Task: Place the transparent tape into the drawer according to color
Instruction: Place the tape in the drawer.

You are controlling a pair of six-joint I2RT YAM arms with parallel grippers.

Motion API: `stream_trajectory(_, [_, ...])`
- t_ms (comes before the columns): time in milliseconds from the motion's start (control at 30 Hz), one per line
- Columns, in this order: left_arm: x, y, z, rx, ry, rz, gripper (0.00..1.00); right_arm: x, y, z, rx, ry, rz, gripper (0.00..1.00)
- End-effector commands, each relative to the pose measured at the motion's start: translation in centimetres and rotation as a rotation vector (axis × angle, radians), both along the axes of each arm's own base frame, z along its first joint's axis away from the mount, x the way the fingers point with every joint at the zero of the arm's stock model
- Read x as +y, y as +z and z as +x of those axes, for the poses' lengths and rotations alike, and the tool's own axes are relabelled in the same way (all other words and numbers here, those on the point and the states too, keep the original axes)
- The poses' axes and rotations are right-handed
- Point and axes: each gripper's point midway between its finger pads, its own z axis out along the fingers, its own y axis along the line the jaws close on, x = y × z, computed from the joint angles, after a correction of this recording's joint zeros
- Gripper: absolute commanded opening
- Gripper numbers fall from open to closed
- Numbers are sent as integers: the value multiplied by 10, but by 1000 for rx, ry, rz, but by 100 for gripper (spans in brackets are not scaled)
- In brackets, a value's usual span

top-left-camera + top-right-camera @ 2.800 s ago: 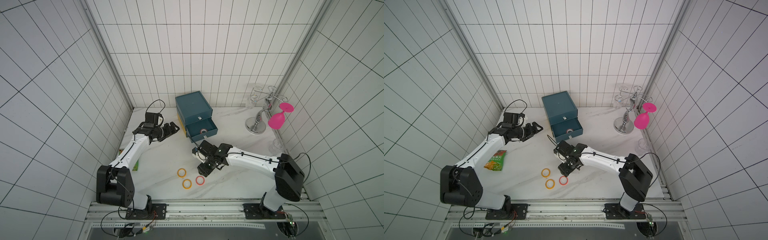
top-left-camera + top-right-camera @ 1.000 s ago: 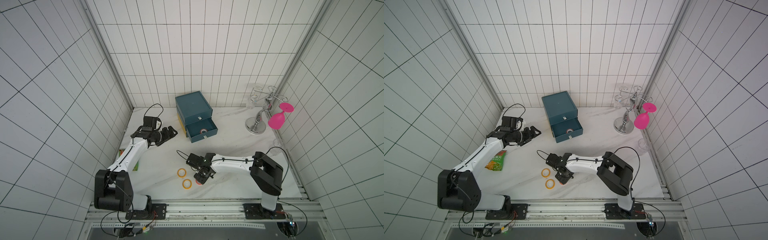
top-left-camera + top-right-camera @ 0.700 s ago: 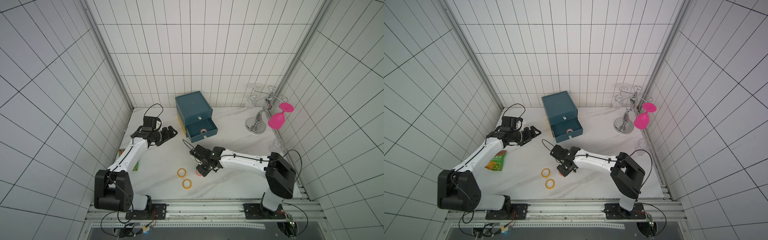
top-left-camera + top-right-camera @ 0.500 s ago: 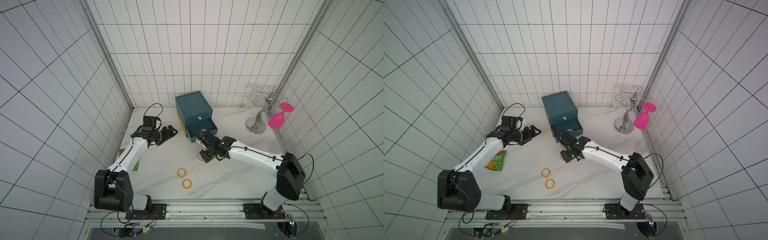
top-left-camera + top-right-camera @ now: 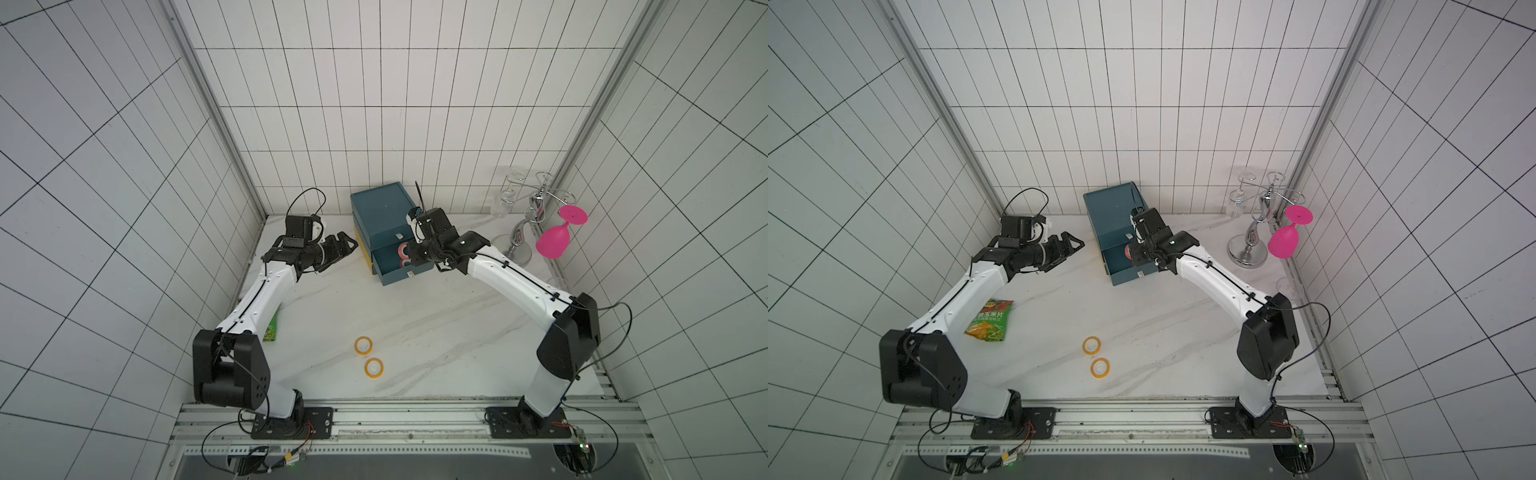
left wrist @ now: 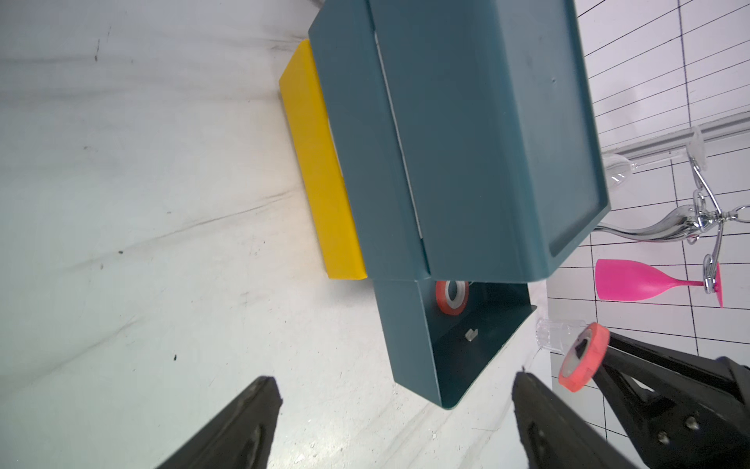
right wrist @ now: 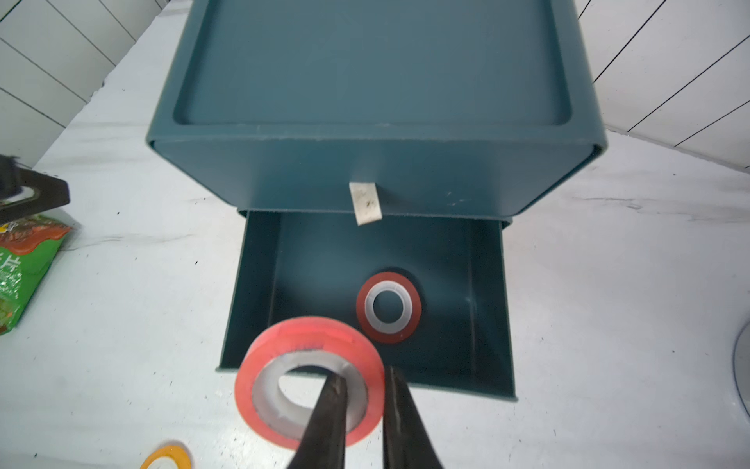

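Right gripper is clamped on the red tape roll, one finger through the core and the other outside the rim. The roll is tilted and hangs over the front wall of the open drawer, not yet inside.

Change vs a second ago: back then this gripper is low on the near table by the two orange-yellow rolls, with the red roll at table level. Now the roll is off the table and up at the cabinet. Pick done, carry nearly done, only the drop left for this one.

Near part of the table: the orange-yellow rolls lie flat, just beside each other, same spots, untouched. The snack bag sits under the left arm.

Farther: left gripper gapes wide, empty, near the cabinet's yellow side, barely shifted. A second red roll lies flat on the open drawer's floor, so the colour matches and this looks like the correct drawer.

Back right: glass rack with pink glass, well apart.

No purple rolls in view, so can't tell if they are stowed.

Risk: released here, the roll may clip the front wall, so a small push forward first.
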Motion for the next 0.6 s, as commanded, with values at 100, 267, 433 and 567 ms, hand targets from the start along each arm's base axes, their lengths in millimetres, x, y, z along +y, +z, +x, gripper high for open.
stream_trajectory(100, [-17,17,24,-45,-34,3,93,10,-15,19,9,-1,4,0])
stream_trajectory(267, [-26,18,37,-51,-43,16,93,15,-26,25,20,-6,2,19])
stream_trajectory(433, [-36,14,47,-49,-52,37,93,15,-27,24,22,-3,9,43])
stream_trajectory(567, [-43,13,55,-51,-56,66,93,9,-20,15,14,-5,40,48])
